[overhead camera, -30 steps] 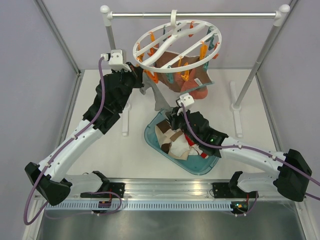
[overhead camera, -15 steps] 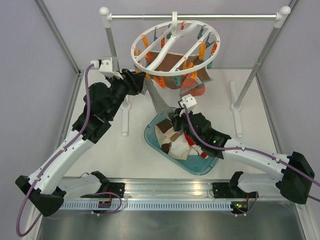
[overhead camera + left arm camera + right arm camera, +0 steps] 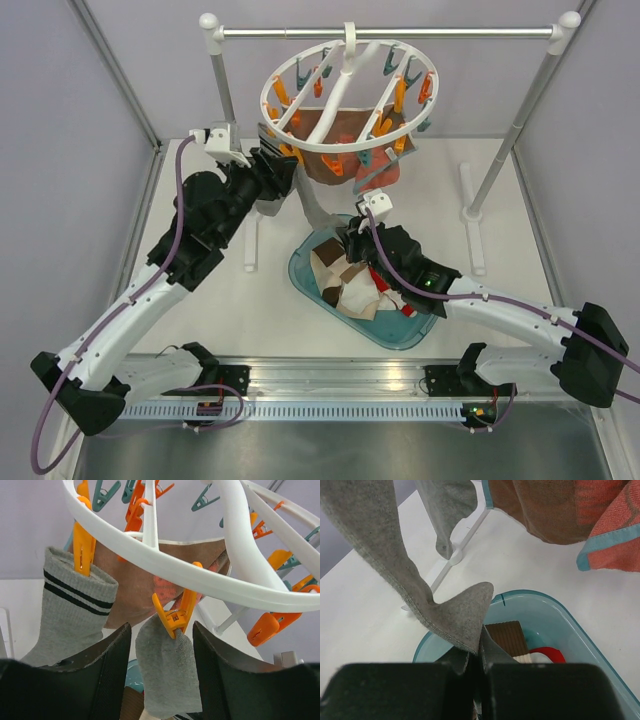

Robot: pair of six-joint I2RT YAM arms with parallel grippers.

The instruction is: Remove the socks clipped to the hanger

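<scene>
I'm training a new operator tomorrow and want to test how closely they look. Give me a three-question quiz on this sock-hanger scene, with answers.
1. True or false: the right gripper is shut on the tip of a grey sock.
2. Which colour is the clip holding the striped sock? A teal, B orange, C white.
3. Fill in: the tub below the right gripper is coloured ___.

Key: 1 true; 2 B; 3 teal.
</scene>
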